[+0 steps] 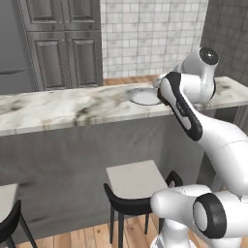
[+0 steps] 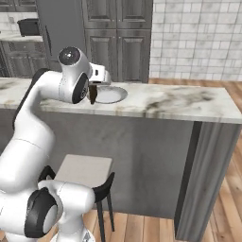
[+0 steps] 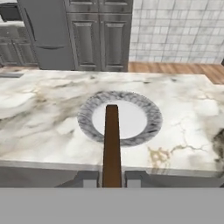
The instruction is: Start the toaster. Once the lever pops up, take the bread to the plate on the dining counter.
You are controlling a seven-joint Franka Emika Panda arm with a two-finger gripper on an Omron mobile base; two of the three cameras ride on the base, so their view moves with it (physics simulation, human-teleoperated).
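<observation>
Pincer [image 3: 111,178] gripping bread [image 3: 112,144] (seen edge-on)

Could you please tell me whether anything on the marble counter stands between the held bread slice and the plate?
Nothing visible does. The gripper is shut on the thin dark brown bread slice, held edge-on before the round light grey plate. The white veined marble dining counter around the plate is bare.

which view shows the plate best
Hand view: the whole plate shows on the counter, crossed only by the held bread. Left base view hides much behind the arm; right base view shows it small, partly behind the hand.
</observation>
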